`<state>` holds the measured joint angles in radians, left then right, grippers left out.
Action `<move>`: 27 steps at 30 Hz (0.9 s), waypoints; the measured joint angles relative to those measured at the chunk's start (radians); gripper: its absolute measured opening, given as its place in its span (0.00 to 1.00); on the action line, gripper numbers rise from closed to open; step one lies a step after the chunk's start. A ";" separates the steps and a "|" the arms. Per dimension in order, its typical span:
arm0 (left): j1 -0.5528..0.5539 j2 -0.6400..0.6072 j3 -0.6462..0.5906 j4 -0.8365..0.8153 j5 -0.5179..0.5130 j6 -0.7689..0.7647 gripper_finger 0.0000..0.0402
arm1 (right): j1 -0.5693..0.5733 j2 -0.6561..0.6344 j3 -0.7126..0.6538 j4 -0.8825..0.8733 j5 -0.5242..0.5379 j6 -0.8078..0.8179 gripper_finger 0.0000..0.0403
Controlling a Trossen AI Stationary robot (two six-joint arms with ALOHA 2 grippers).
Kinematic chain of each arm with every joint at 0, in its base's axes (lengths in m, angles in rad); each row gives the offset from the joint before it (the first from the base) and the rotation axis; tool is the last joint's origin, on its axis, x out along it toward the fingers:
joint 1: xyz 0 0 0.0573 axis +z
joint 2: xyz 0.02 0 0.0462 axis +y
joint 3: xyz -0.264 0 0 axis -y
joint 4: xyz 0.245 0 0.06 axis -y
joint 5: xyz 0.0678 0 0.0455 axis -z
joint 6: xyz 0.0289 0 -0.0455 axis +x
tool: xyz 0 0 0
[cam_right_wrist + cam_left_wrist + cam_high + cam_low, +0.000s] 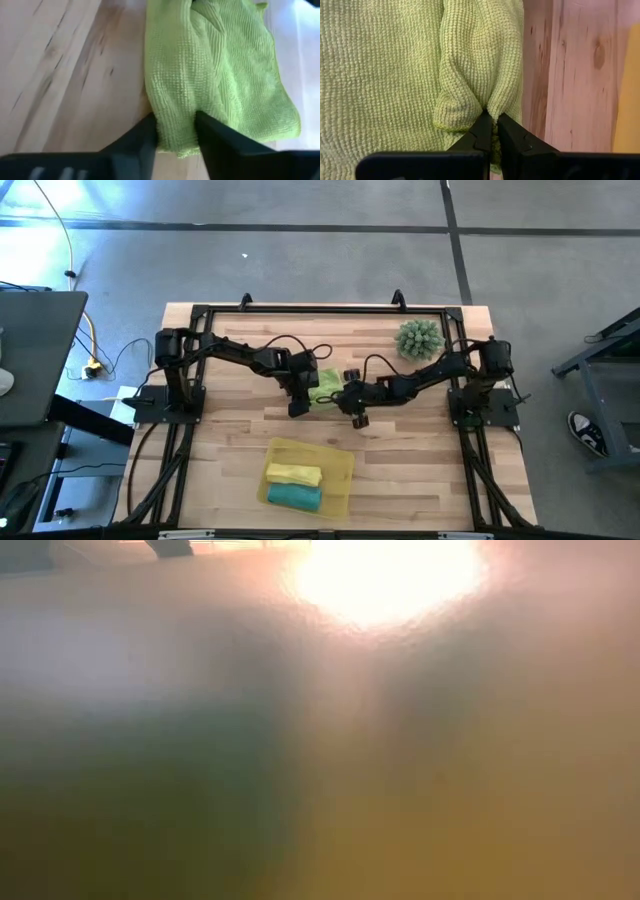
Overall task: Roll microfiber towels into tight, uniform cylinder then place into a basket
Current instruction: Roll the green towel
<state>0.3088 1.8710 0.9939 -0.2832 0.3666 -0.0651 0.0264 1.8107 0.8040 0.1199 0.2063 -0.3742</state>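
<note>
The lime green towel (325,383) lies partly folded on the wooden table, between my two grippers. In the left wrist view my left gripper (491,117) is shut on a bunched fold of the towel (395,75). In the right wrist view my right gripper (175,125) stands astride the rolled-over edge of the towel (225,75), with cloth filling the gap between its fingers. The yellow basket (340,462) sits near the table's front edge. It holds a rolled yellow towel (293,474) and a rolled teal towel (295,497). The low view is blurred out. My left gripper pinches a bunched fold at the towel's hemmed edge (487,102) between its two fingertips, several layers together. The fingers slant down onto it. The rest of the towel lies on the table. My right gripper has the end of the towel's folded-over strip (175,117) between its two fingers (147,132), at the hem, in several layers. The fingers slant down and lie along the strip. The towel rests on the table.
A spiky green ball-shaped plant (418,338) stands at the table's far right. Black frame rails (320,310) run round the table's edges. Bare wood (420,470) lies to the right of the basket.
</note>
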 joint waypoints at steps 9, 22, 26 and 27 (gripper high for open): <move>0.003 0.000 0.000 -0.001 0.005 0.052 0.01 | -0.019 0.002 0.000 -0.007 -0.006 0.067 0.03; -0.009 -0.089 -0.002 -0.067 -0.120 0.070 0.12 | -0.139 0.002 0.000 -0.029 -0.461 0.448 0.00; -0.026 -0.096 -0.003 -0.110 -0.136 0.069 0.22 | -0.181 0.003 -0.003 -0.036 -0.607 0.564 0.00; -0.034 -0.100 -0.003 -0.114 -0.161 0.075 0.25 | -0.192 0.003 -0.004 -0.039 -0.638 0.598 0.00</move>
<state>0.2753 1.7707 0.9913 -0.3974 0.2056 0.0097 -0.1651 1.8141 0.8001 0.0810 -0.4315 0.2240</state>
